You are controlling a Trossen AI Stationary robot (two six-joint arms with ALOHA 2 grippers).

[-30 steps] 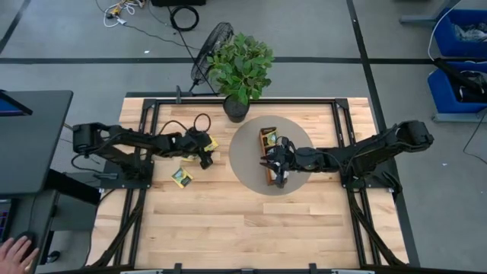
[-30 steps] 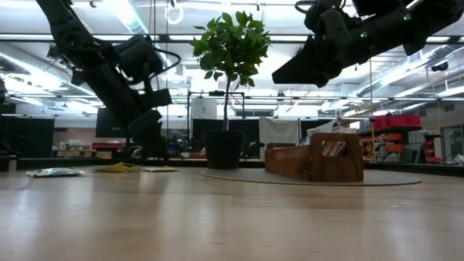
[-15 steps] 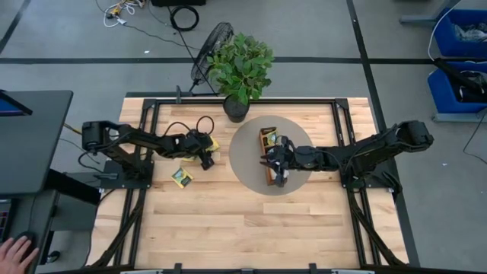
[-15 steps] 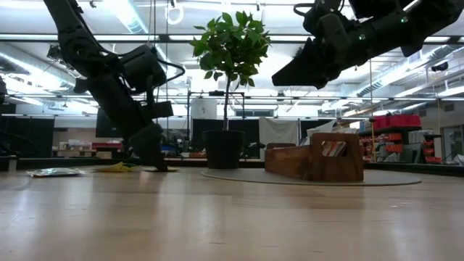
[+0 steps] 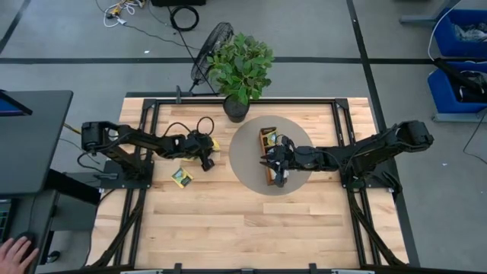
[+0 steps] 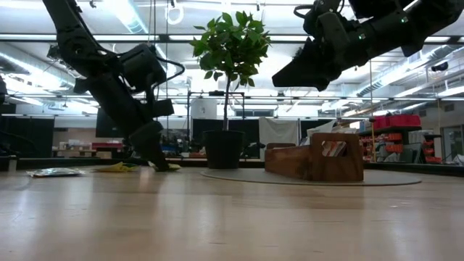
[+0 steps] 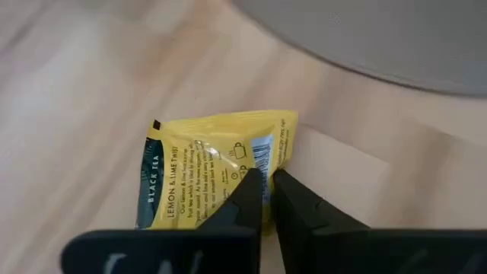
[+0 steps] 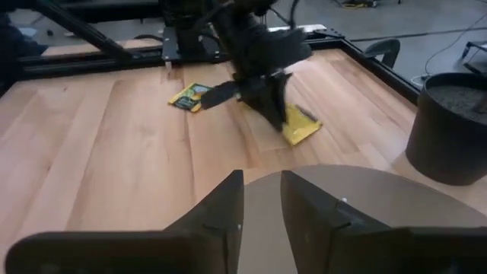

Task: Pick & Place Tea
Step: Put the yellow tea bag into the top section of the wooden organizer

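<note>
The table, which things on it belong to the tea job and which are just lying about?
Job:
- yellow tea sachet, pinched by the left gripper
- second sachet nearby
- wooden tray under the right gripper

Lying about:
- potted plant
- grey round mat

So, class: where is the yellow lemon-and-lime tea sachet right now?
In the high view the yellow sachet lies on the table's left half, just left of the round grey mat; the left tool is pinched on its edge.
</note>
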